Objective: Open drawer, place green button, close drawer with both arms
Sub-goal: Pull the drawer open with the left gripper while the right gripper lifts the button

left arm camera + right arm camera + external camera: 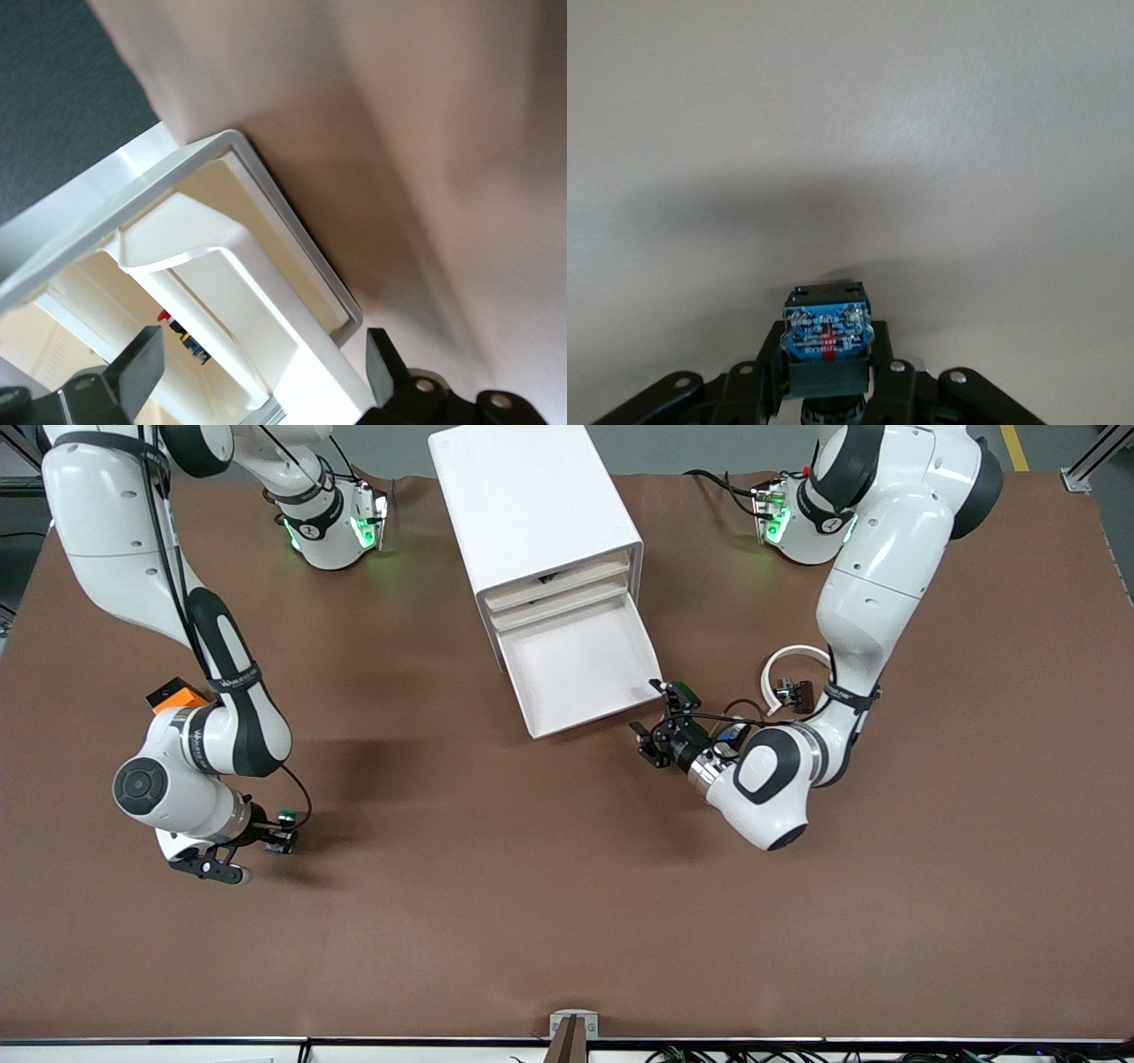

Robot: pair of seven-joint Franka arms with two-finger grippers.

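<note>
The white cabinet (532, 505) has its lowest drawer (580, 722) pulled out, and the tray looks empty. My left gripper (648, 708) is open at the drawer's front corner toward the left arm's end. In the left wrist view its fingers (142, 367) stand on either side of the drawer's cream front strip (266, 292) without closing on it. My right gripper (282, 834) is shut on the button (285, 818), low over bare table toward the right arm's end. The right wrist view shows the button's blue block base (826, 329) between the pads.
An orange cube (173, 693) lies beside the right arm's forearm. A white curved strip with black-brown parts (791, 677) lies by the left arm. The upper drawers are shut or nearly so. A small red-capped part (180, 329) shows inside the cabinet.
</note>
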